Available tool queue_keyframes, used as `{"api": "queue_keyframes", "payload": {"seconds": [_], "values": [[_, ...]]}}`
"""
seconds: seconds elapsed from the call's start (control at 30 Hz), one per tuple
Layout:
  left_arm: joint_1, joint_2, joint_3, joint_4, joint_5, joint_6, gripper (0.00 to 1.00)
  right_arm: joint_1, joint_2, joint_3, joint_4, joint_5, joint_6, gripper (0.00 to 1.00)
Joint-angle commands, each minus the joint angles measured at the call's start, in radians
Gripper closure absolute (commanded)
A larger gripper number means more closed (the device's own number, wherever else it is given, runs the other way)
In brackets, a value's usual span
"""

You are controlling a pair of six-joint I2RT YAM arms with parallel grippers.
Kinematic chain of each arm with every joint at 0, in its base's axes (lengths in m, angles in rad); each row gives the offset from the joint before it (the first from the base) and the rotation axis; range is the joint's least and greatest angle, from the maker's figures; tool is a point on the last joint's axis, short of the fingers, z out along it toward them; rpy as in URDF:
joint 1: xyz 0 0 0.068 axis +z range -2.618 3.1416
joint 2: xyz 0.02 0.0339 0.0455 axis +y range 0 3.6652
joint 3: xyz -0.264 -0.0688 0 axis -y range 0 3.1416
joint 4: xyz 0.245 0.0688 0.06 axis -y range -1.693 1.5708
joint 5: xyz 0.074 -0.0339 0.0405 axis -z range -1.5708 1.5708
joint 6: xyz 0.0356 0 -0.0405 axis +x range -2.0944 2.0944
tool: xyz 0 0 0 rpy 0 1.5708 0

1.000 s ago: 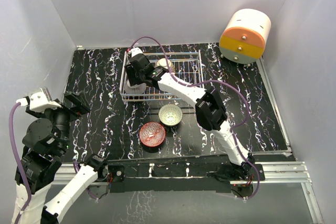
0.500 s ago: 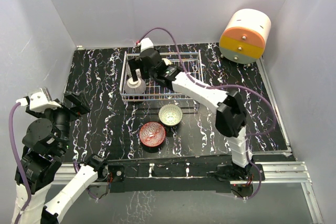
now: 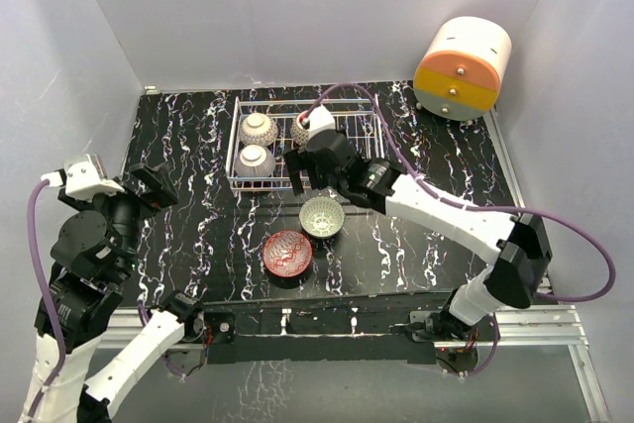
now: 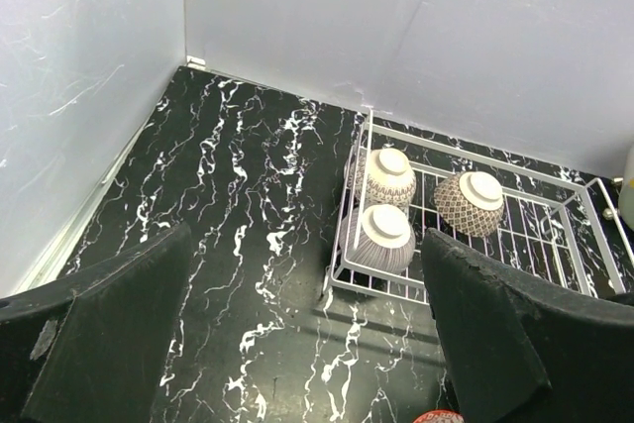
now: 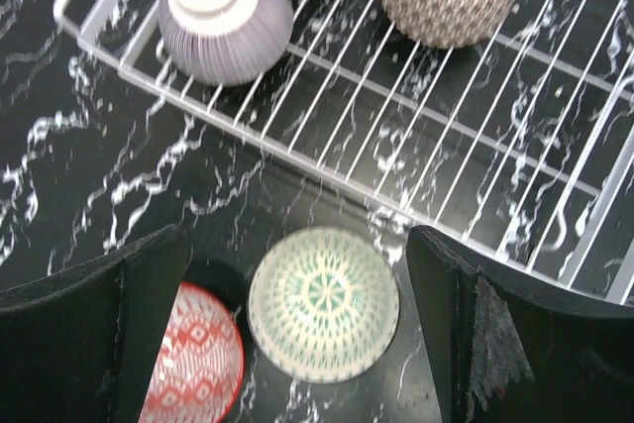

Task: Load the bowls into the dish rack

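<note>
Five bowls [image 4: 384,240]: three inside the one dish rack [image 4: 535,225], two on the desk [image 3: 188,146] just outside its near side, one red bowl [image 3: 287,253], one pale green bowl [image 3: 322,216]. One drawer unit [image 3: 462,68].

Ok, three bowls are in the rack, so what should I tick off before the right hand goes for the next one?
1. Right hand open and empty: ok, jaws wide apart.
2. Right hand lined up on a bowl: ok, the green bowl lies between its fingers in the wrist view.
3. Green bowl free of neighbours: cannot tell; the red bowl sits very close, and contact is unclear.
4. Free room in the dish rack: ok, its right half is bare.
5. Loaded bowls settled: ok, all three sit upside down on the grid.
6. Left hand out of the way: ok, it is open and off to the left.
</note>
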Motion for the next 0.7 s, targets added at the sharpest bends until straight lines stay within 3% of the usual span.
{"api": "queue_keyframes", "payload": {"seconds": [0.0, 0.33, 0.57, 0.67], "values": [[-0.003, 0.035, -0.009, 0.054, 0.042, 0.001, 0.03, 0.07, -0.066, -0.08, -0.031, 0.033, 0.06, 0.04], [-0.004, 0.032, -0.014, 0.037, 0.063, -0.022, 0.03, 0.117, 0.023, -0.193, 0.061, 0.059, 0.234, 0.07], [-0.004, 0.014, -0.005, 0.009, 0.046, -0.012, 0.03, 0.116, 0.156, -0.161, 0.097, 0.005, 0.282, 0.12], [-0.004, 0.006, -0.006, 0.003, 0.039, -0.011, 0.03, 0.117, 0.189, -0.156, 0.087, 0.011, 0.295, 0.21]]}}
